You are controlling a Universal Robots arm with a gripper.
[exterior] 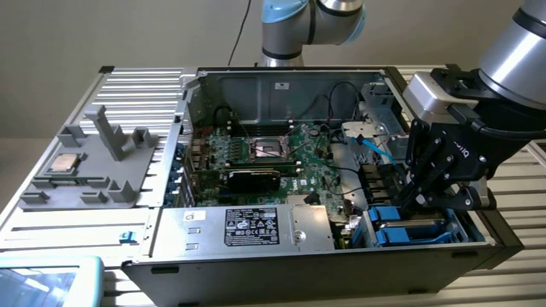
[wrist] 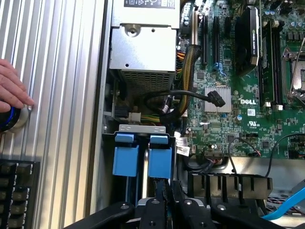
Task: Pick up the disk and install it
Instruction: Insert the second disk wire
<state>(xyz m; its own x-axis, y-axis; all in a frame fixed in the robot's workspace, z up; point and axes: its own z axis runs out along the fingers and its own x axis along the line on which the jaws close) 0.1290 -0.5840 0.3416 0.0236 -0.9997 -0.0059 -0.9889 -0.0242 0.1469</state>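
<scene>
The disk (exterior: 401,225) sits down in the drive bay at the front corner of the open computer case (exterior: 256,275), on the exterior view's right. Its blue carrier rails (wrist: 158,160) and a silver metal edge (wrist: 142,128) show in the wrist view. My gripper (exterior: 418,201) reaches down into that bay from above. Its black fingers (wrist: 157,202) are drawn together, and the gripper (wrist: 164,191) has its tips right at the near end of the blue rails. Whether the tips pinch anything I cannot tell.
A grey power supply (exterior: 252,227) with a black label lies beside the bay. The green motherboard (exterior: 273,153) fills the case's middle, with a loose blue cable (exterior: 375,147) beside it. A CPU chip (exterior: 64,164) rests on a grey fixture (exterior: 85,185). A hand (wrist: 12,88) holds a knob (wrist: 7,119).
</scene>
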